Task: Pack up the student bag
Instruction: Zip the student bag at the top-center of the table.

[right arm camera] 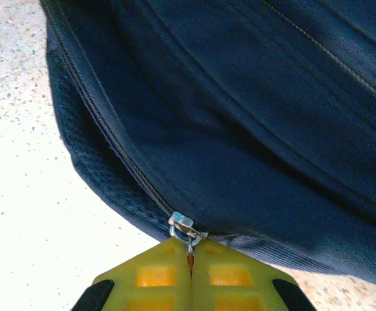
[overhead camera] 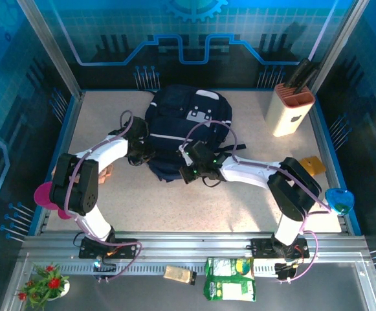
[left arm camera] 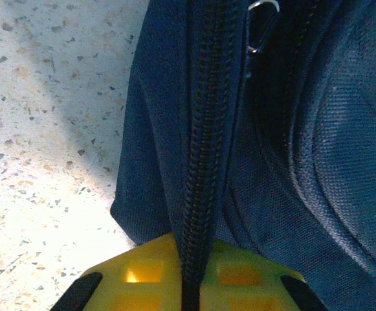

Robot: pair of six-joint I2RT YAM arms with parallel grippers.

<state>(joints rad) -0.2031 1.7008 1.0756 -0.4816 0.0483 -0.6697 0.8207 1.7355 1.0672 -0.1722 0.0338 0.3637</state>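
Inward reaching, both pincers [overhead camera: 139, 152] [overhead camera: 191, 170] pinch the student bag [overhead camera: 188, 123].

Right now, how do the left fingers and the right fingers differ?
The left fingers pinch the bag's thick zipper band; the right fingers pinch its little metal zipper pull. The left fingers stand apart around it; the right fingers nearly touch. Both are yellow and shut.
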